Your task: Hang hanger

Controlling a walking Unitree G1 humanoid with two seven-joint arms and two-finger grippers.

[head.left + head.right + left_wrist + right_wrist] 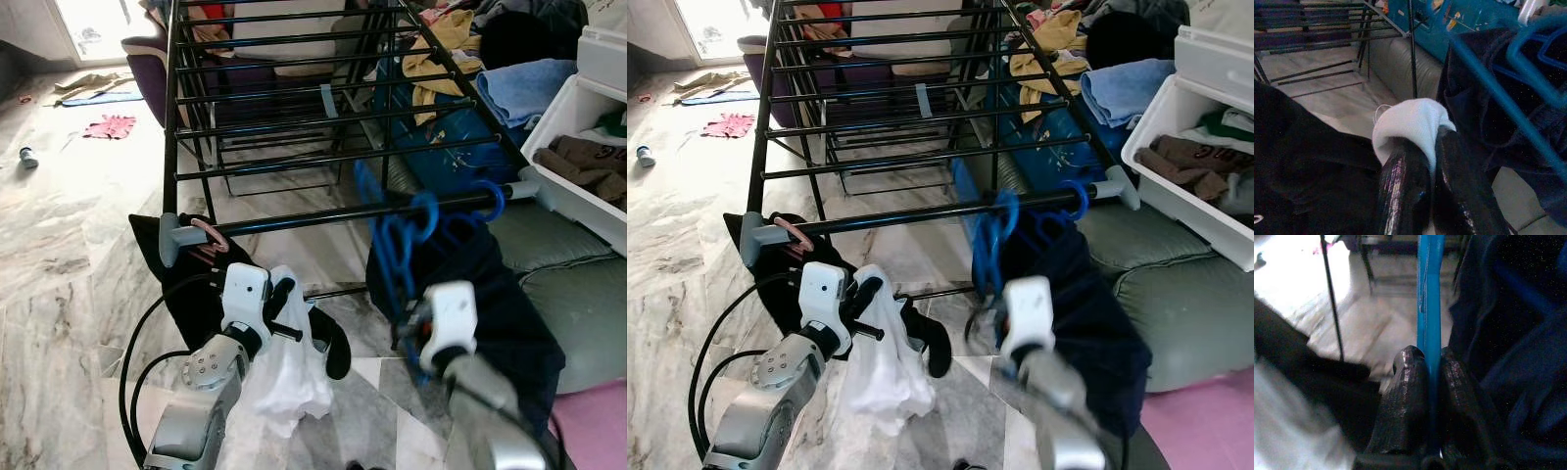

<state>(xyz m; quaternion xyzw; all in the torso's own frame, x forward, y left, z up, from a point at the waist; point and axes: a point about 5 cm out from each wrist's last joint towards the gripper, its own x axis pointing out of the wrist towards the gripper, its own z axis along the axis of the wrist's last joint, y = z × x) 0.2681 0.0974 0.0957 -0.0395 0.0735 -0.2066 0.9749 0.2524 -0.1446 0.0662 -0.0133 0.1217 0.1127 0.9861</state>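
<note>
My right gripper (1426, 377) pinches the blue hanger (392, 230), which my wrist camera shows and my head views blur. The hanger's hook reaches the rack's front rail (323, 217). My left gripper (1422, 161) clamps white cloth (289, 367) below that rail, floor (59, 294) open beside it.

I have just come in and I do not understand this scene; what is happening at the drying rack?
The robot is working at the front rail of a black drying rack. Its right gripper is shut on a blue hanger next to a dark garment hanging from the rail. Its left gripper is shut on a white cloth lower down, in front of a black garment.
</note>
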